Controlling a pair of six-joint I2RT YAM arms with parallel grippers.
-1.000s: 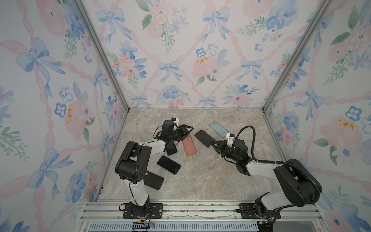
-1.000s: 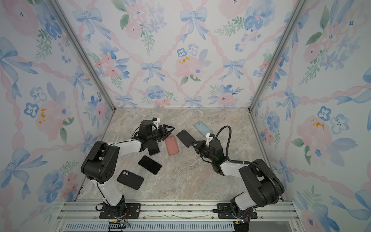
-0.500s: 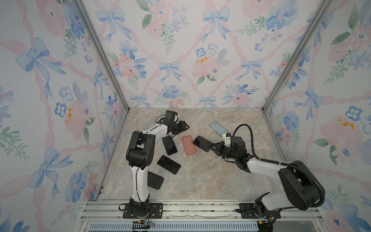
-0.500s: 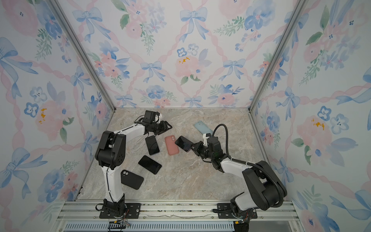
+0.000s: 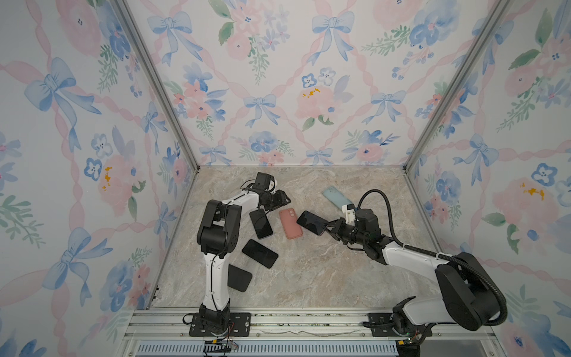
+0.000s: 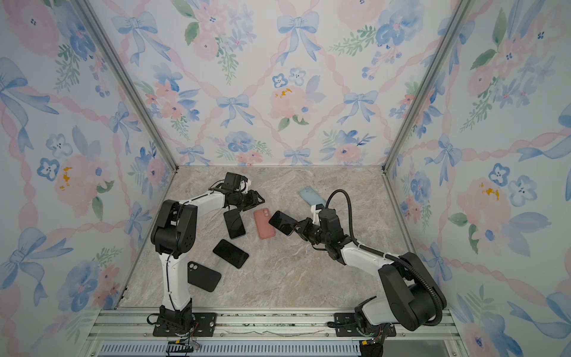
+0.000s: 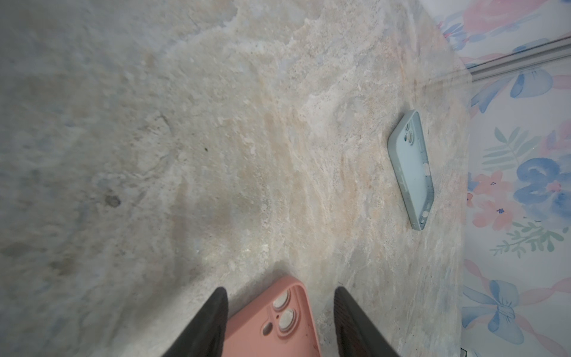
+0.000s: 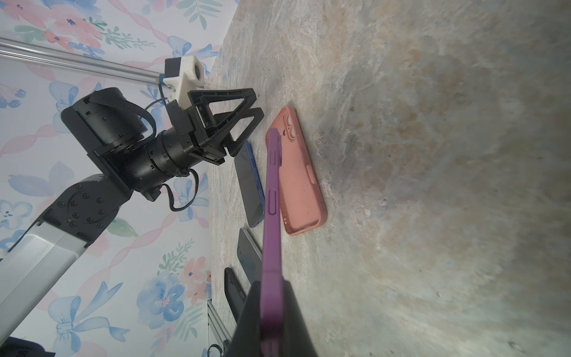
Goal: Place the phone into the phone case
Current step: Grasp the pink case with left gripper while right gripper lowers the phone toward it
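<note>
Purple phone (image 5: pixel 310 222) poised beside pink case (image 5: pixel 290 224) on a cluttered counter (image 5: pixel 324 278).
Clenches right fingers (image 8: pixel 244 324) on one end of the phone, lifted just right of the case lying flat mid-counter; holds left fingers (image 7: pixel 210 321) released, astride the case's far, camera-hole end, not visibly pinching it. Risks, on a guess: could twist in an end-only grip once pressed down; could skate the unpinned case over the smooth, marble-look surface; could jam a corner on the rim if lowered askew, or clip the blue-edged phone (image 5: pixel 261 223) just left. Shows also a dark phone (image 5: pixel 259 253) and a black case (image 6: pixel 204 276) near left, a pale green case (image 5: pixel 336 197) far right, boxed in by bow-and-flower wallpaper (image 5: pixel 278 92) and aluminium corner posts (image 5: pixel 154 86).
</note>
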